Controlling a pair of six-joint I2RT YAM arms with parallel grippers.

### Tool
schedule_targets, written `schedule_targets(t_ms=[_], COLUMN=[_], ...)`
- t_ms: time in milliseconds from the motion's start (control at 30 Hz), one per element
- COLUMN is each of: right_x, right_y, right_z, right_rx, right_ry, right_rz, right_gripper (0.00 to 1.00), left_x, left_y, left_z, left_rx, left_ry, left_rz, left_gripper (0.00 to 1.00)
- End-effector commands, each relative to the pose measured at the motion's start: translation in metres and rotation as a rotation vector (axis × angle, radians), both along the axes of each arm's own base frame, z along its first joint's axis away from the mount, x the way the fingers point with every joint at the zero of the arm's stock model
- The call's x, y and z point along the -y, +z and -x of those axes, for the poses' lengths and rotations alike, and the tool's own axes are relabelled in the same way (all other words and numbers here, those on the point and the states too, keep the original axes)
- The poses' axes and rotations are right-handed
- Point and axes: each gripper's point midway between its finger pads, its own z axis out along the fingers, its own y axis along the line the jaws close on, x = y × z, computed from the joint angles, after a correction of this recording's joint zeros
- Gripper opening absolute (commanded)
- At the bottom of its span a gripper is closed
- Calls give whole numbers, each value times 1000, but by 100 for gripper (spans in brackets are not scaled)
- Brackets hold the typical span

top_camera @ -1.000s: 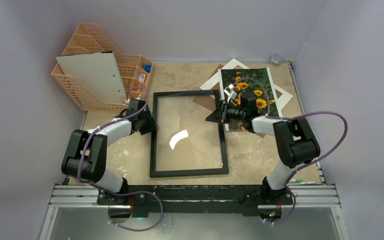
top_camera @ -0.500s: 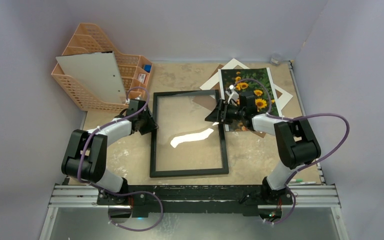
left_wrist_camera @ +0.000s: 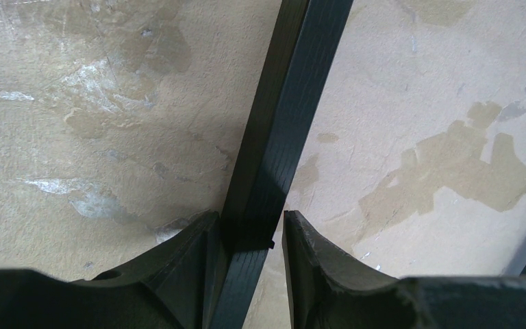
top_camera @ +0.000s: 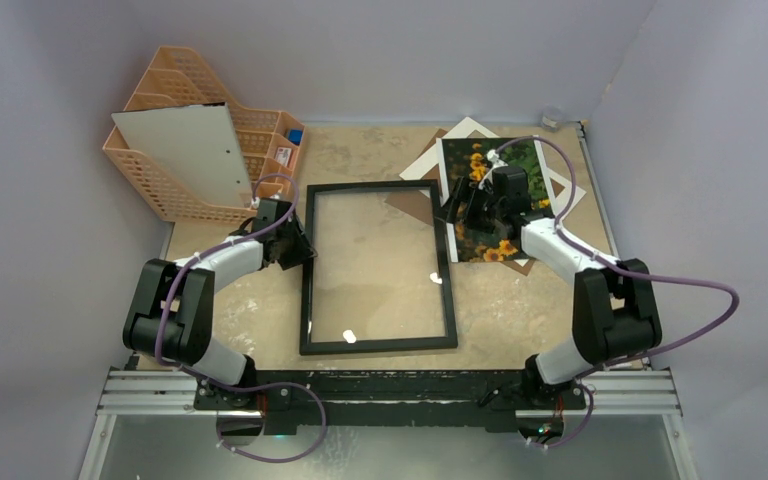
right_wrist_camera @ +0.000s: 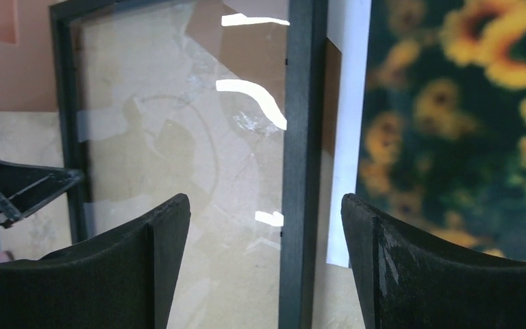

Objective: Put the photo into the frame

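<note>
The frame (top_camera: pixel 307 295), thin black bars around clear glass, lies flat mid-table. The photo (top_camera: pixel 465 160), yellow sunflowers on dark green, lies right of it on top of other boards, partly under my right arm. My left gripper (top_camera: pixel 298 246) stands astride the frame's left bar (left_wrist_camera: pixel 281 137): the left finger (left_wrist_camera: pixel 198 253) is against the bar, and a narrow gap shows at the other finger. My right gripper (top_camera: pixel 460 207) is wide open above the frame's right bar (right_wrist_camera: pixel 300 171) and holds nothing. The blurred photo (right_wrist_camera: pixel 466 123) is just right of it.
A white mat board (top_camera: pixel 467 129) and a brown backing board (top_camera: pixel 407 200) lie under the photo. An orange basket organiser (top_camera: pixel 185 75) at the back left holds a leaning pale board (top_camera: pixel 192 155). A pen (top_camera: pixel 600 365) lies near the front right rail.
My right gripper has opened and drawn back from the frame's right bar towards the photo. The glare on the glass has shrunk. The left arm has not moved.
</note>
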Motion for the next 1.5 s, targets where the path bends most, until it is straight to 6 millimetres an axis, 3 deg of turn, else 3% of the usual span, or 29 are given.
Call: schedule_targets(t_ms=[0, 100, 267, 433, 633, 767, 1000, 1267, 1367, 1467], right_x=[10, -10, -73, -133, -182, -197, -212, -205, -204, -216], right_y=[-7, 3, 30, 27, 19, 5, -17, -37, -35, -15], right_z=[-9, -12, -7, -21, -56, -76, -87, -97, -97, -93], right_rx=[-6, 27, 100, 92, 82, 46, 9, -15, -20, 15], right_ry=[-15, 63, 253, 311, 327, 319, 323, 247, 239, 296], right_rz=[87, 10, -156, -257, -353, -378, -389, -316, -314, -375], right_gripper=[83, 82, 70, 63, 57, 54, 52, 51, 50, 50], left_x=[-16, -16, -14, -13, -12, -12, -13, -13, -13, -13], left_y=[-3, -3, -6, -7, -10, -12, -14, -14, -14, -14], left_z=[0, 0, 0, 0, -1, 1, 5, 5, 5, 6], left_rx=[-11, -12, -16, -21, -25, -35, -42, -42, -41, -42], left_ry=[16, 15, 9, 6, 7, 3, 1, 1, 1, 0], left_rz=[-63, -61, -51, -49, -43, -47, -50, -50, -50, -50], left_gripper=[40, 40, 40, 40, 40, 40, 40, 40, 40, 40])
